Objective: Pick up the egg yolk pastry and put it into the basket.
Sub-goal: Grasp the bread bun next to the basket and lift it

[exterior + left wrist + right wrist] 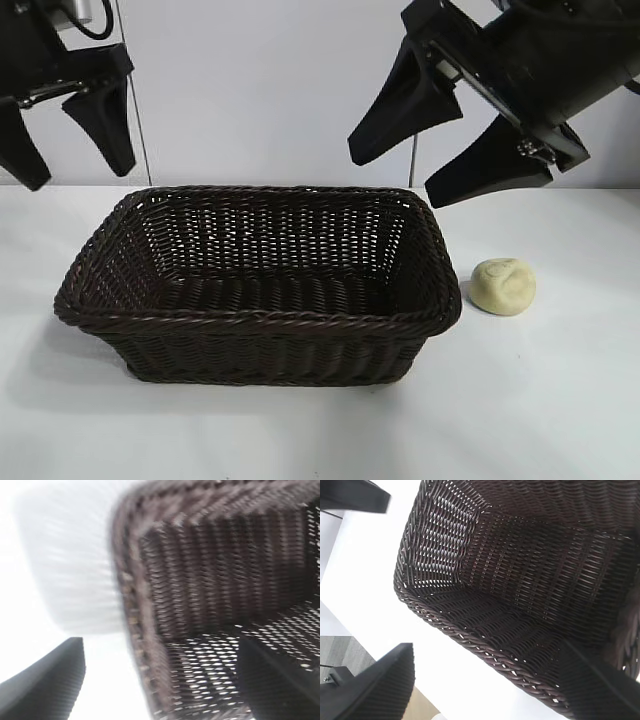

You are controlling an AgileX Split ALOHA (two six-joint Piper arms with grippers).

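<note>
The pastry [503,286] sits on the table just right of the basket [258,316]; it looks soft and light, best pinched gently across its sides; both grippers, left [72,137] and right [408,178], hang wide open, empty

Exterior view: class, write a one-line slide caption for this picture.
Empty wicker basket on a white table, egg yolk pastry beside it, left gripper and right gripper open above.
</note>
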